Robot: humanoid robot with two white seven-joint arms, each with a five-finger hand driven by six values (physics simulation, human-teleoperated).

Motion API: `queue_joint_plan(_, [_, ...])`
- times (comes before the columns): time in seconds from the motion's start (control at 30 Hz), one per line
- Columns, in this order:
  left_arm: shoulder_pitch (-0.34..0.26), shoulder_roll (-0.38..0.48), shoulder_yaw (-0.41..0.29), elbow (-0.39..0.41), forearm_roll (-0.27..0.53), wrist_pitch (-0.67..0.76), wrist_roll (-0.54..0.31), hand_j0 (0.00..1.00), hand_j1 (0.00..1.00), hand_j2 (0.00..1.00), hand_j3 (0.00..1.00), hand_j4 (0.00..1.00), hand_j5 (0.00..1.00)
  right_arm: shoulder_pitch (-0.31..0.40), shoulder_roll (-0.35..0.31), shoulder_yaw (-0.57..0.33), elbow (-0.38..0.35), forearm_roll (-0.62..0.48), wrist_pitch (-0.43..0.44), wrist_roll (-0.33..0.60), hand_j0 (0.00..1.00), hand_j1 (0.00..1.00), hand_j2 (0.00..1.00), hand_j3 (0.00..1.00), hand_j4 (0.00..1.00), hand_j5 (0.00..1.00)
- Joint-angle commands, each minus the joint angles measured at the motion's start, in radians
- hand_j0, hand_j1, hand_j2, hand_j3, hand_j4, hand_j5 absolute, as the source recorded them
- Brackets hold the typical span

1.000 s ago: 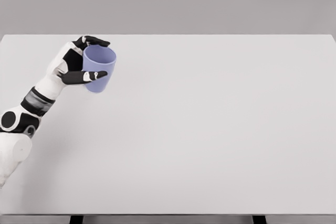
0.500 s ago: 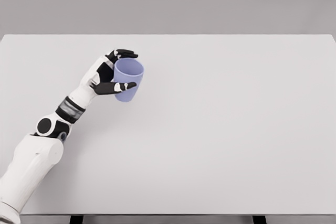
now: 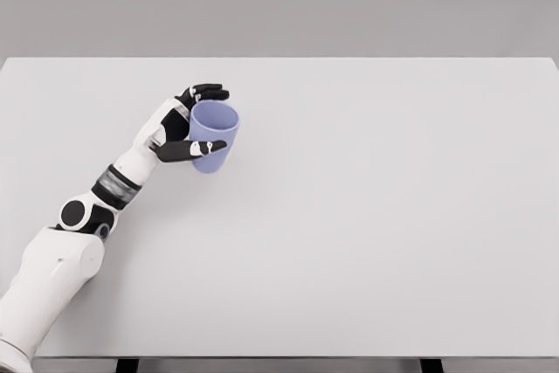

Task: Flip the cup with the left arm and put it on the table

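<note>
A lilac cup [image 3: 212, 134] stands mouth up, slightly tilted, over the left part of the white table [image 3: 367, 216]. My left hand [image 3: 197, 120] is shut on it from its left side, with the thumb [image 3: 194, 149] across the front of the cup and the fingers [image 3: 210, 91] curled round the rim at the back. Whether the cup's base touches the table I cannot tell. The white left arm [image 3: 61, 259] runs in from the lower left corner. The right arm is out of view.
The table's far edge [image 3: 279, 58] runs across the top of the picture and its near edge [image 3: 279, 357] along the bottom. Behind it is a plain grey wall.
Between the earliest frame and half a second ago the left hand carried the cup right and slightly down. Since then it has barely moved.
</note>
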Motion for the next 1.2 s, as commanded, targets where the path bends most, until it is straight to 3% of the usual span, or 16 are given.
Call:
queue_joint_plan(0.0, [0.000, -0.002, 0.002, -0.001, 0.006, 0.000, 0.000, 0.89, 0.89, 0.89, 0.89, 0.89, 0.89, 0.000, 0.000, 0.000, 0.000, 0.000, 0.000, 0.001, 1.00, 1.00, 1.00, 1.00, 1.00, 1.00])
queue_joint_plan(0.1, [0.000, -0.005, 0.002, -0.001, 0.006, 0.000, 0.000, 0.93, 0.93, 0.93, 0.93, 0.93, 0.93, 0.000, 0.000, 0.000, 0.000, 0.000, 0.000, 0.001, 1.00, 1.00, 1.00, 1.00, 1.00, 1.00])
queue_joint_plan(0.13, [0.000, -0.002, 0.002, -0.001, 0.006, 0.000, 0.000, 1.00, 1.00, 1.00, 1.00, 1.00, 1.00, 0.000, 0.000, 0.000, 0.000, 0.000, 0.000, 0.000, 1.00, 1.00, 1.00, 1.00, 1.00, 1.00])
queue_joint_plan(0.63, [0.008, 0.069, 0.009, -0.018, 0.007, 0.000, 0.000, 1.00, 1.00, 1.00, 1.00, 1.00, 1.00, 0.000, 0.000, 0.000, 0.000, 0.000, 0.000, 0.000, 1.00, 1.00, 1.00, 1.00, 1.00, 1.00])
queue_joint_plan(0.83, [0.008, 0.155, 0.011, -0.027, 0.007, 0.000, 0.000, 1.00, 1.00, 1.00, 1.00, 1.00, 1.00, 0.000, 0.000, 0.000, 0.000, 0.000, 0.000, 0.001, 1.00, 1.00, 1.00, 1.00, 1.00, 1.00])
queue_joint_plan(1.1, [0.017, 0.146, 0.017, -0.027, -0.008, 0.000, 0.000, 1.00, 1.00, 1.00, 1.00, 1.00, 1.00, 0.000, 0.000, 0.000, 0.000, 0.000, -0.001, 0.001, 1.00, 1.00, 1.00, 1.00, 1.00, 1.00])
queue_joint_plan(1.17, [0.021, 0.126, 0.017, -0.056, -0.074, 0.000, 0.000, 1.00, 1.00, 1.00, 1.00, 1.00, 1.00, 0.000, 0.000, 0.000, 0.000, 0.000, -0.001, 0.001, 1.00, 1.00, 1.00, 1.00, 1.00, 1.00])
